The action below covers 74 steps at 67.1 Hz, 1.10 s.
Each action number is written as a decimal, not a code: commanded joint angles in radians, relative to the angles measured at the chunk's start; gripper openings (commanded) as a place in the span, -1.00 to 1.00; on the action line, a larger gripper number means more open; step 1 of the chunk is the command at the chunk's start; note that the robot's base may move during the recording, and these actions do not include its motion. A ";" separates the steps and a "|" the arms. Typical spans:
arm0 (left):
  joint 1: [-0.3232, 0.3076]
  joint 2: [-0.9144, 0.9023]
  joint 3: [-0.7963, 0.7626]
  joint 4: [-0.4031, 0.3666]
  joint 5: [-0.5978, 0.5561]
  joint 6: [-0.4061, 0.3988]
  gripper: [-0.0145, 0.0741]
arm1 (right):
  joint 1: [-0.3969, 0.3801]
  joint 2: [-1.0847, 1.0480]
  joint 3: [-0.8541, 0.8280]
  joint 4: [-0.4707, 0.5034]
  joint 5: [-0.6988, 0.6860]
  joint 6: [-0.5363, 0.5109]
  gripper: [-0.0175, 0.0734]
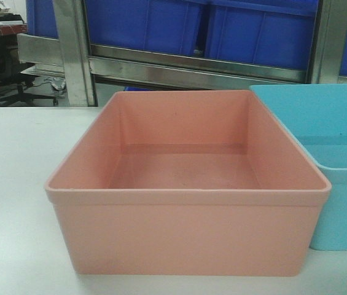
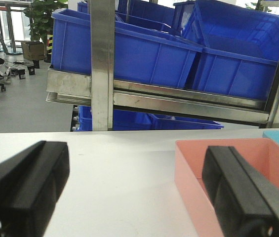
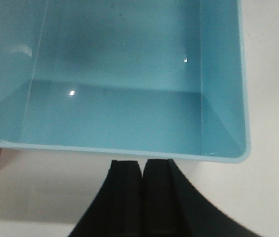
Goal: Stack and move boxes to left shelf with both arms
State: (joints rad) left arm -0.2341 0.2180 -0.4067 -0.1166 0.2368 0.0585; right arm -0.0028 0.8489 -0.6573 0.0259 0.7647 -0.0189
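Item 1. Left claw (image 2: 137, 165): the two black fingers were spread wide, with nothing held between them. Bare white tabletop (image 2: 124, 197) lay in the gap.

Item 2. Pink tub (image 2: 193, 173): it stood upright and empty on the tabletop, at the right side of the left claw. Its near left wall stood just inside the claw's right finger, and that finger stopped short of the tub. Finger and wall did not touch.

Item 3. Right claw (image 3: 141, 165): the fingers were pressed together with no gap, gripping nothing, their tips over bare tabletop.

Item 4. Blue tub (image 3: 129, 113): it stood upright and empty directly ahead of the right claw, its near rim just beyond the fingertips and apart from them. A sliver of the pink tub showed to the claw's far left, close beside the blue one.

Item 5. Steel rack (image 2: 179, 96): it stood beyond the tabletop's far edge, well ahead of the left claw, and carried dark blue bins (image 2: 129, 54) on its level.
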 commanded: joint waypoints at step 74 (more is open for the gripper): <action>0.002 0.009 -0.026 0.001 -0.079 0.002 0.36 | -0.281 0.939 -0.781 0.104 0.163 -0.238 0.39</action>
State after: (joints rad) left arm -0.2341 0.2180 -0.4065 -0.1151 0.2391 0.0585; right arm -0.2615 1.8153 -1.4000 0.1233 0.9583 -0.2437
